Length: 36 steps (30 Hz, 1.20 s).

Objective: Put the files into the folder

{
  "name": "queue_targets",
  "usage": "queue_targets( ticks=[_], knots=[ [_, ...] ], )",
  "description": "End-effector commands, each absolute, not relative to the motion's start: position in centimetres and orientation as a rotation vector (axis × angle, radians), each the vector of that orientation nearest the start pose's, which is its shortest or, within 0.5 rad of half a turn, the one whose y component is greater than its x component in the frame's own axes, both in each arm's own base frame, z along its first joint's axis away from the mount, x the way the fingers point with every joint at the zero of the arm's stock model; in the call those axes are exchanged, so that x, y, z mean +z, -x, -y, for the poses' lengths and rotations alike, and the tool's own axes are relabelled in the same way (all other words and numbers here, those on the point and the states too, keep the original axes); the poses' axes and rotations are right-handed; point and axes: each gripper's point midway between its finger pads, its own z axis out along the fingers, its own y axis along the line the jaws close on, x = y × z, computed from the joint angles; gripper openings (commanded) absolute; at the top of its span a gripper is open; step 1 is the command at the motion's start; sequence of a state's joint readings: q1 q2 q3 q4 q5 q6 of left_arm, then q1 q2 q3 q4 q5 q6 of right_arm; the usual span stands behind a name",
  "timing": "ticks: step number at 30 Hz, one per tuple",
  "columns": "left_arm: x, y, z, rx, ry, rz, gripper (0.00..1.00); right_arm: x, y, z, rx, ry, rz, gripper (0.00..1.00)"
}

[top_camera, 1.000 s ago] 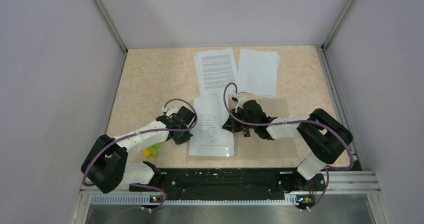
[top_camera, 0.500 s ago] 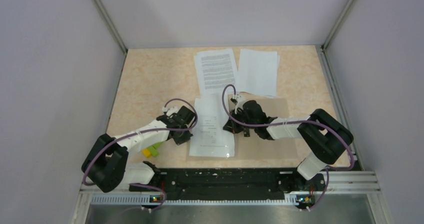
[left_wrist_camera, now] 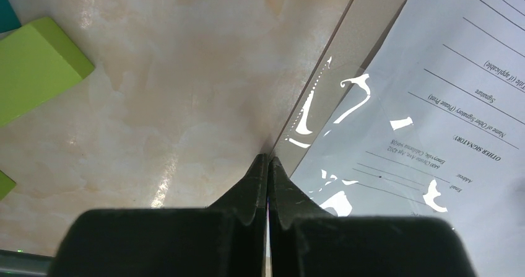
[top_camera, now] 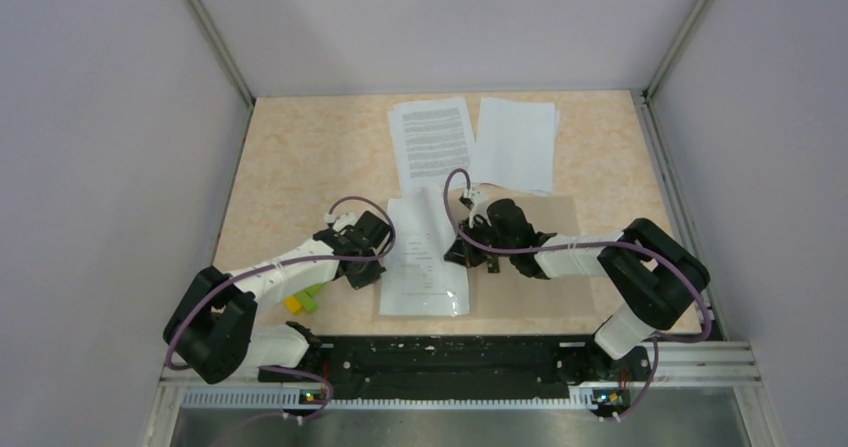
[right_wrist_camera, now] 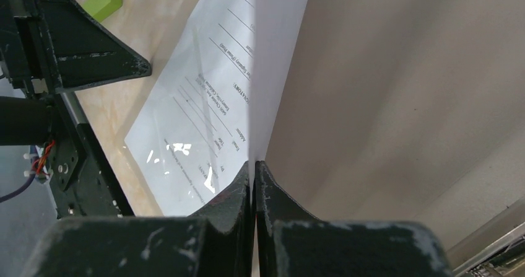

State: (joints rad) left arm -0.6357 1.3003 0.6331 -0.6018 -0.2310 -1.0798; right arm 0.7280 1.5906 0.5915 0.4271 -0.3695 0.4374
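The tan folder (top_camera: 535,267) lies flat near the arm bases. One file (top_camera: 425,257), a printed sheet under glossy clear film, lies on its left half. My left gripper (top_camera: 378,269) is shut, its tips (left_wrist_camera: 268,157) right on the film's left edge (left_wrist_camera: 309,103). My right gripper (top_camera: 453,255) is shut, and the sheet's raised right edge (right_wrist_camera: 272,72) runs into its closed tips (right_wrist_camera: 253,163). Two more files lie beyond the folder, a printed one (top_camera: 432,142) and a blank-looking one (top_camera: 515,144).
Green (top_camera: 308,299) and yellow (top_camera: 293,305) blocks sit under the left arm; the green block (left_wrist_camera: 37,66) is left of my left fingers. Walls enclose the speckled table (top_camera: 300,167) on three sides. A black rail (top_camera: 450,352) runs along the near edge.
The sheet on the folder has crept slightly toward the near edge, and the right gripper has shifted a little left. Both grippers stay shut.
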Motion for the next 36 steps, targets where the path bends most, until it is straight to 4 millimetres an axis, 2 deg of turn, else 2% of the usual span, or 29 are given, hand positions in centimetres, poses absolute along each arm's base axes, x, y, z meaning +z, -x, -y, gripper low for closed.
queue_targets(
  ticks=[1, 14, 24, 31, 36],
  knots=[
    [-0.5, -17.1, 12.8, -0.03, 0.677, -2.771, 0.0, 7.8, -24.0, -33.3, 1.135, 0.608, -2.103, 0.0],
    [-0.6, -17.0, 12.8, -0.031, 0.68, -2.776, 0.0, 7.4, -23.9, -34.6, 1.202, 0.552, -2.108, 0.0],
    [-0.6, -17.0, 12.9, -0.039, 0.687, -2.774, 0.0, 6.3, -24.3, -33.8, 1.148, 0.481, -2.149, 0.0],
    [-0.6, -16.9, 12.9, -0.036, 0.69, -2.776, 0.0, 5.2, -24.3, -32.5, 1.081, 0.403, -2.179, 0.0],
    [-0.6, -16.9, 12.9, -0.038, 0.696, -2.775, 0.0, 5.1, -24.5, -31.9, 1.048, 0.37, -2.18, 0.0]
  ],
)
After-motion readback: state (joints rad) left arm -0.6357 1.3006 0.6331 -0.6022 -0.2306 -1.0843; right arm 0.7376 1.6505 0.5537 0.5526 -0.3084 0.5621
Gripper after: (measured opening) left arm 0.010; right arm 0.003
